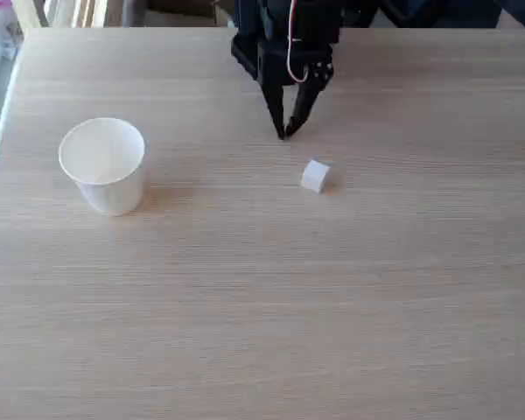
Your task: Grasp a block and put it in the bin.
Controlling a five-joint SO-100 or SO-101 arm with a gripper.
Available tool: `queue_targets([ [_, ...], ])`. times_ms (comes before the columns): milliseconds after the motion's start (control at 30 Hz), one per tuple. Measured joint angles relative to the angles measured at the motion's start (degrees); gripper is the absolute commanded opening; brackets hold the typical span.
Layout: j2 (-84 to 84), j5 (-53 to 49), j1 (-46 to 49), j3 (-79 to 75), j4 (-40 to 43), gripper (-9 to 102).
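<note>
A small white cube, the block [315, 175], lies on the wooden table right of centre. The bin, a white paper cup [103, 164], stands upright at the left with its round mouth showing. My black gripper [284, 133] hangs from the arm at the top centre, pointing down, its two fingertips meeting just above the table. It is shut with nothing between the fingers. The tips sit a short way up and to the left of the block, apart from it.
The light wooden table [262, 306] fills the view. The arm's black body [289, 35] with a red and white wire stands at the far edge. A window frame runs along the left edge.
</note>
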Motion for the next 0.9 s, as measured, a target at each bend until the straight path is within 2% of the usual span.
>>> queue_targets([
  [167,0.0,1.6,-2.8,0.0,-0.2,1],
  [900,0.0,1.8,-2.8,0.0,-0.2,0],
])
